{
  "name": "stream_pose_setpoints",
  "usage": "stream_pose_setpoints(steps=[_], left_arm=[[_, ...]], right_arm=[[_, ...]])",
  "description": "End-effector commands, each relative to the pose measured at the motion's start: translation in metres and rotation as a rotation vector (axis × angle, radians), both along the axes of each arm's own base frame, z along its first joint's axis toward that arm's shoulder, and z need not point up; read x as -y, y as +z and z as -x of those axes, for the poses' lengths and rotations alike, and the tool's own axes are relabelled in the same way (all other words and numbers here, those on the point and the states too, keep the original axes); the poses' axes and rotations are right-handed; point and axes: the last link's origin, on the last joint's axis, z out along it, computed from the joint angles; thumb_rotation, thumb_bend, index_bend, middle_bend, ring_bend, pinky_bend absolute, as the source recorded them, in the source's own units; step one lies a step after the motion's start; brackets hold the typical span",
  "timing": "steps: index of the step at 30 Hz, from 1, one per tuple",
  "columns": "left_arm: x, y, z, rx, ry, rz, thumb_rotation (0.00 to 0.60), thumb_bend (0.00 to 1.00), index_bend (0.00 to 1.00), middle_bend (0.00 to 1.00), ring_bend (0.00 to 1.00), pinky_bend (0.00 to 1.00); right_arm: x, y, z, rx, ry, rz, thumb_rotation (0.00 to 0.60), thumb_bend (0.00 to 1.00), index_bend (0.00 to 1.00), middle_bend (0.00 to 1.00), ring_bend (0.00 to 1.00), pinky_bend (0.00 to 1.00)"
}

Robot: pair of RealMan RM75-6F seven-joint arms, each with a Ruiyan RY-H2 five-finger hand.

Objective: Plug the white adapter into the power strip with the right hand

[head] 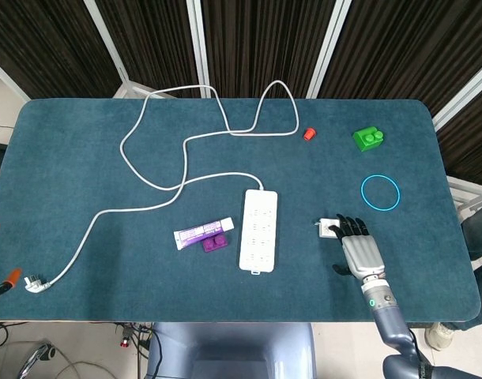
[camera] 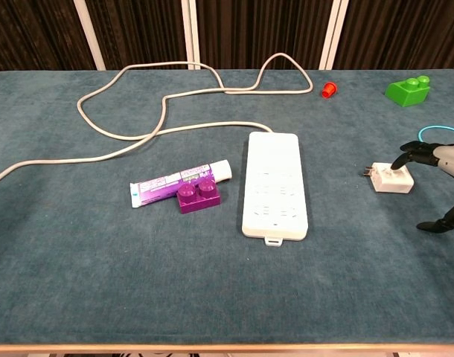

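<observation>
Nearest the chest camera lies bare blue-green table (camera: 100,297), and just beyond it the white power strip (camera: 275,186) sits lengthwise at the frame's centre, its cord (camera: 138,137) looping away to the upper left. Right of the strip, with open cloth between, rests the white adapter (camera: 391,178), prongs pointing left toward the strip. Over it, at the right edge of the frame, the right hand (head: 358,245) has its fingertips (camera: 403,158) on or just above the adapter's top while the thumb hangs apart lower down, so nothing is gripped yet. The left hand shows only at the left edge of the head view. Judging by looks, the adapter is a small, light, rigid plastic block with smooth, somewhat slippery faces; it should be pinched across its two side faces, well behind the prongs. Seating it will likely need a firm push, and the light strip may slide. Left of the strip, a purple brick (camera: 198,198) and a toothpaste tube (camera: 178,182) lie near. Room between adapter and strip is free, and the table's near edge is well apart.
</observation>
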Motion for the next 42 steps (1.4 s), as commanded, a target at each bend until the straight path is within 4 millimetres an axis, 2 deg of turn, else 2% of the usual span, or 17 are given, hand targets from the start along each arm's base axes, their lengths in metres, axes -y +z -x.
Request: stream_pose_setpoints(steps=[1,20,42], left_arm=[[0.000,0.000,0.000,-0.001,0.000,0.000,0.600,0.17,0.17,0.03,0.00,0.08],[0.000,0.000,0.000,-0.003,0.000,-0.003,0.600,0.17,0.17,0.03,0.00,0.08],[0.001,0.000,-0.001,-0.005,-0.003,-0.005,0.600,0.17,0.17,0.03,0.00,0.08]], right_arm=[[0.003,-0.001,0.001,-0.007,-0.003,0.001,0.600,0.27,0.21,0.00,0.00,0.00],[0.003,-0.007,0.005,-0.030,-0.012,-0.019,0.600,0.26,0.24,0.00,0.00,0.00],[-0.011,-0.009,0.007,-0.052,0.004,-0.051,0.600,0.26,0.29,0.00,0.00,0.00]])
